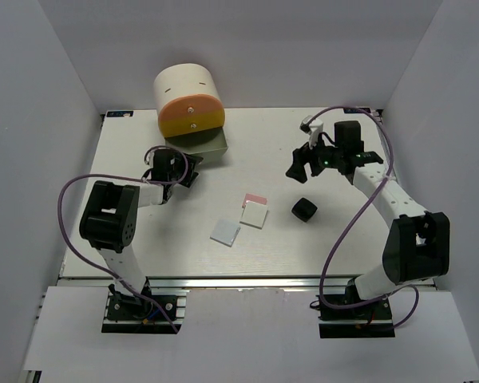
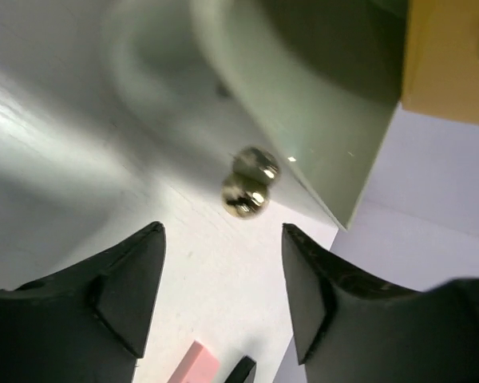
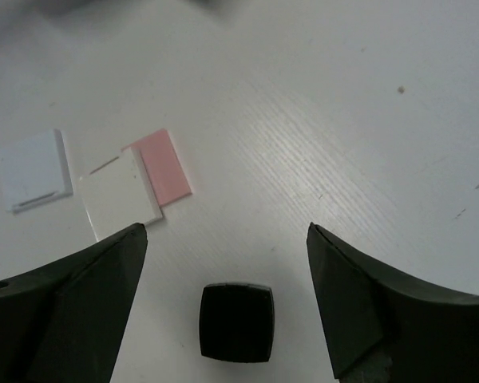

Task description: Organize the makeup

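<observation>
My right gripper (image 3: 226, 233) hangs spread above the black compact (image 3: 235, 322), flat on the counter (image 3: 359, 120) near the white square (image 3: 121, 195) and pink square (image 3: 166, 163); I judge it light, rigid, slick, best pinched across opposite edges; my left gripper (image 2: 221, 229) is spread too.

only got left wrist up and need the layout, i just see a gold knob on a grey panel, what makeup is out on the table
Observer: In the middle, a pink square touches a white square; a pale square lies apart from them.
Operator: anything dark
Observer: A black compact sits alone, right of the squares.
Operator: right arm got it
Observer: No, the right jaws stand open near it, empty.
</observation>
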### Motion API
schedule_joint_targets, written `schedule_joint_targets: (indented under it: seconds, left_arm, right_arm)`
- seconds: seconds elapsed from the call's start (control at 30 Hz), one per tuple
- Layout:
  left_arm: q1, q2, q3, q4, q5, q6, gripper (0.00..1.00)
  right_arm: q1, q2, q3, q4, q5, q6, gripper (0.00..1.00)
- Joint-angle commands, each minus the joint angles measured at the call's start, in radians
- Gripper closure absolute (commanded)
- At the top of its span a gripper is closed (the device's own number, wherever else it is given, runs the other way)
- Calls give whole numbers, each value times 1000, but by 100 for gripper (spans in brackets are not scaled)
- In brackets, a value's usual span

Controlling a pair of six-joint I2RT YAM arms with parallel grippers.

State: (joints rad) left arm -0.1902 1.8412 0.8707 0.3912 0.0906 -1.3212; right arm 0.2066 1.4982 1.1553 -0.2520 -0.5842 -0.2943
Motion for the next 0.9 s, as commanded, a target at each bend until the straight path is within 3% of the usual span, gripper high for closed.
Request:
schedule_joint_targets:
  seconds: [0.0,0.27,0.57,0.87]
  left_arm:
    - [-5,-137,8,-43,12,71,29]
    - [-5,-339,-76,-224,-6,241,14]
    - [-5,-618,-191,-385,-77,385,7]
    - [-5,-821,-275,-512,-134,424,5]
  right_arm:
    - [22,23,37,-188,23,-123,13]
    - [86,-7,-100,-231,375,-118,11]
    - [166,19,-184,-221,496,-86,11]
    - [171,95,-213,-112,570,-130,11]
